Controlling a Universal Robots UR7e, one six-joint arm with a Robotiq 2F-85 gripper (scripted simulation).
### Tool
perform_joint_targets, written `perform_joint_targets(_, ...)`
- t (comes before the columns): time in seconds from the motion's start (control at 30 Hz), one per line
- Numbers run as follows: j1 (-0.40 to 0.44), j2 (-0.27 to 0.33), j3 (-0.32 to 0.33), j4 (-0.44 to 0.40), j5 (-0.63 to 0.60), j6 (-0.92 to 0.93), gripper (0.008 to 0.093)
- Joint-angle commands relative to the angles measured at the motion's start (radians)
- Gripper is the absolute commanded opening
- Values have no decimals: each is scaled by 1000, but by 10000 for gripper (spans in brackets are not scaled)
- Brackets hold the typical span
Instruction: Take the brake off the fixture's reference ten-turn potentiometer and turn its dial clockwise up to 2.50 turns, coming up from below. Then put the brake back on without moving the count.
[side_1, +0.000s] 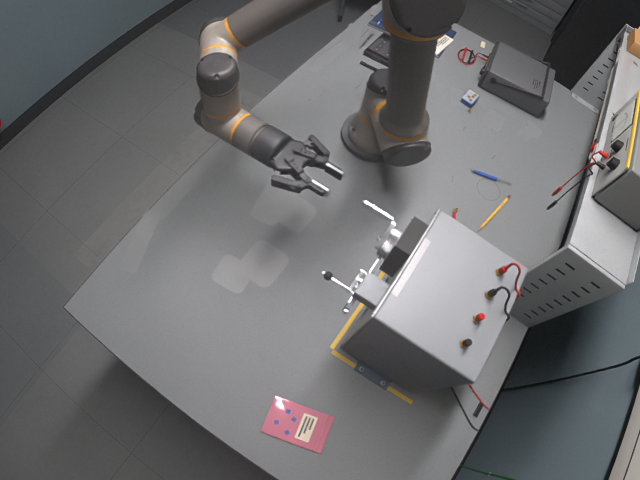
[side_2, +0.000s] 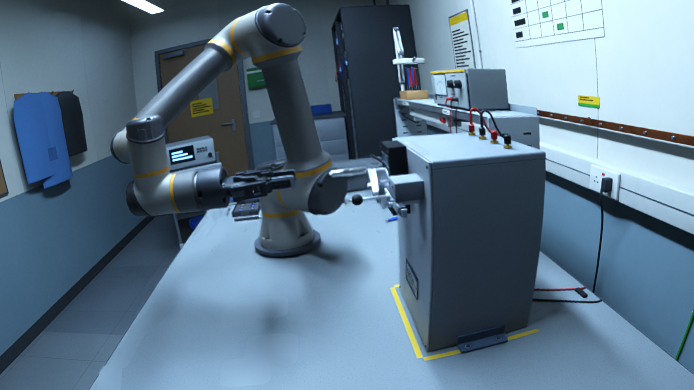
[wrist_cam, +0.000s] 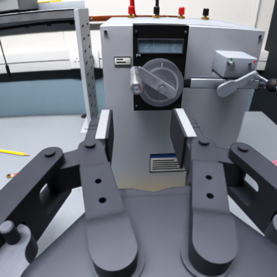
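On the right half of the table stands the grey fixture box. Its front face carries a black panel with a counter window above the round dial. The dial has a crank arm with a cylindrical handle pointing left. To the right of the dial a brake lever with a black ball knob sticks out under a small grey housing. My gripper hovers above the table, well away from the front face, pointing at it. It is open and holds nothing.
Behind the fixture a perforated shelf unit carries instruments. A pencil and a blue pen lie near the arm's base. A pink card lies at the near table edge. Yellow tape marks the fixture's footprint.
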Motion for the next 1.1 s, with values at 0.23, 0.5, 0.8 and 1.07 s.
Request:
perform_joint_targets(0.23,13,-9,10,-2,13,0,480)
perform_joint_targets(0.5,43,-26,31,-6,43,0,480)
perform_joint_targets(0.8,87,-47,56,-10,87,0,480)
perform_joint_targets(1.07,117,-60,72,-13,117,0,480)
